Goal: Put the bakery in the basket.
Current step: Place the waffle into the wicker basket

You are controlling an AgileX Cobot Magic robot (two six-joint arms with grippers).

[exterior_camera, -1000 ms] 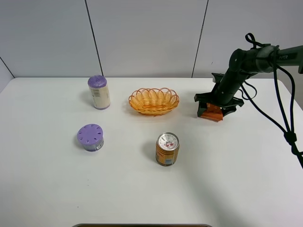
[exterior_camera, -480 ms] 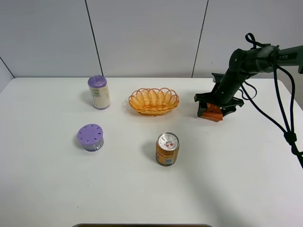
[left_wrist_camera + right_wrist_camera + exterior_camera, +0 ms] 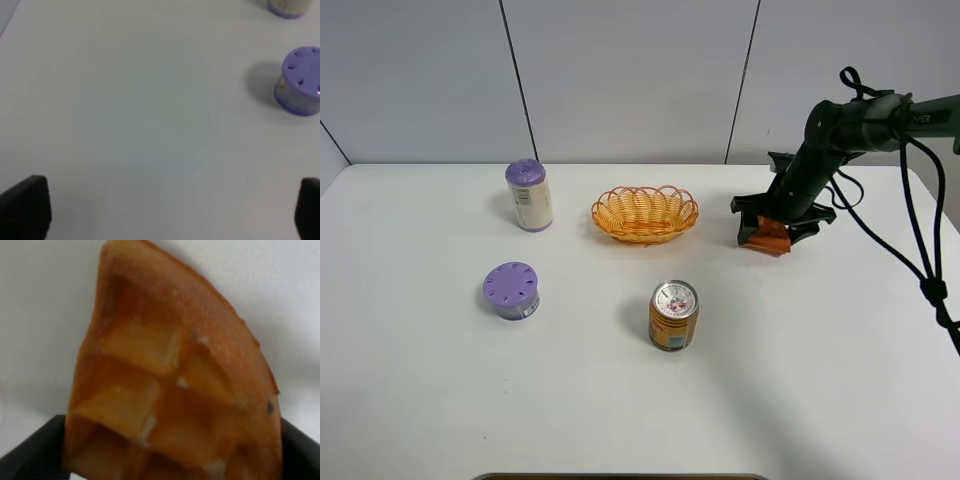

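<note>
The bakery is an orange-brown waffle wedge at the right back of the white table. My right gripper is shut on it, with the waffle just at or barely above the table. In the right wrist view the waffle fills the frame, with the black fingers pressed against both of its sides. The wicker basket sits empty to the left of the waffle, about a basket's width away. My left gripper is open and empty over bare table; it is out of the high view.
A gold drink can stands in front of the basket. A short purple-lidded jar and a tall purple-capped bottle stand at the left. The right arm's cables hang near the table's right edge.
My right gripper and the waffle have shifted very slightly upward. Nothing else has moved.
</note>
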